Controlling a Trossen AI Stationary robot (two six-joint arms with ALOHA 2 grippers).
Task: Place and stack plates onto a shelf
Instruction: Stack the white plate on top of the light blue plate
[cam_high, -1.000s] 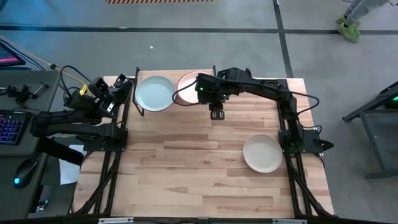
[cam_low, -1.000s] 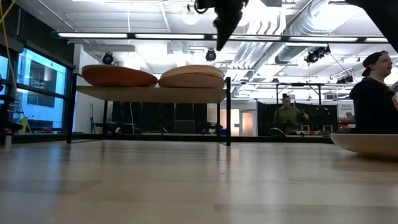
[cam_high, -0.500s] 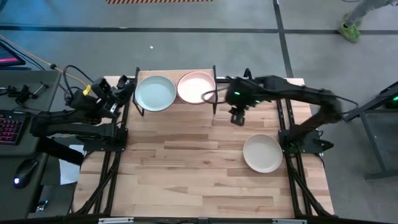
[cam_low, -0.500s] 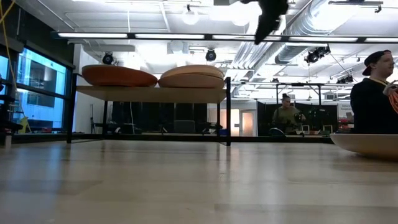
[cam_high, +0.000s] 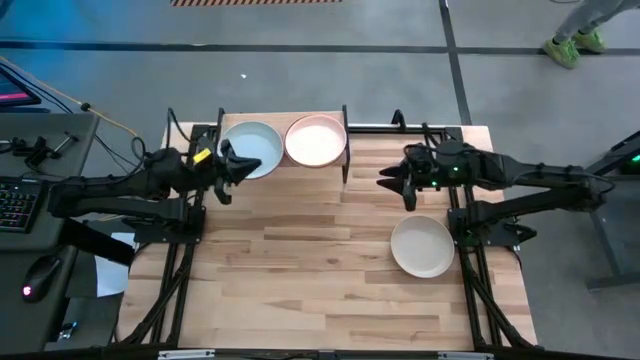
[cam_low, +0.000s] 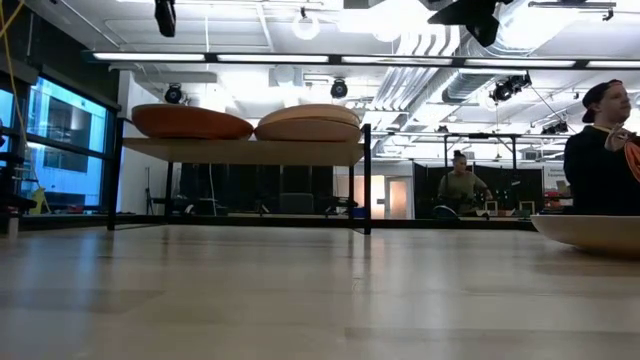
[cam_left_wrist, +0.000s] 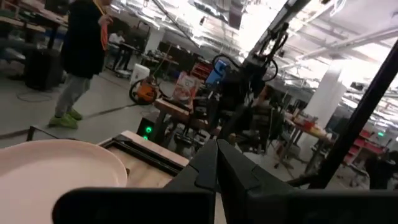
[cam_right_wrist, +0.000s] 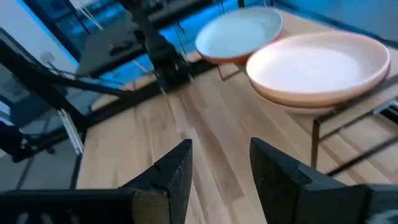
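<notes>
1. Butcher-block tabletop (cam_high: 300, 270) fills the high view; the shelf (cam_high: 345, 160) stands at its far edge, toward the left half, on thin black legs.

2. On the shelf sit two stacks side by side: a pale blue plate (cam_high: 251, 149) tops the left one, a pink plate (cam_high: 316, 140) tops the right one. From table height, a terracotta plate (cam_low: 190, 123) shows under the left stack and a peach plate (cam_low: 308, 124) under the right.

3. One cream plate (cam_high: 422, 246) lies alone on the tabletop, well apart from the shelf, in front of my right arm's base. I judge it the next plate to be shelved.

4. My right gripper (cam_high: 407, 183) hangs above the table between the shelf's right end and the cream plate, its two fingers parted with bare wood showing between them and nothing held. The cream plate lies toward the near edge of the table from it.

5. My left gripper (cam_high: 226, 170) hovers at the shelf's left end, just beside the pale blue plate; its fingers look pressed together and hold nothing.

6. Deciding relation: the cream plate lies on the right half, near my right gripper and far from my left. I judge the right arm the one to fetch it, carrying it back toward the shelf.
</notes>
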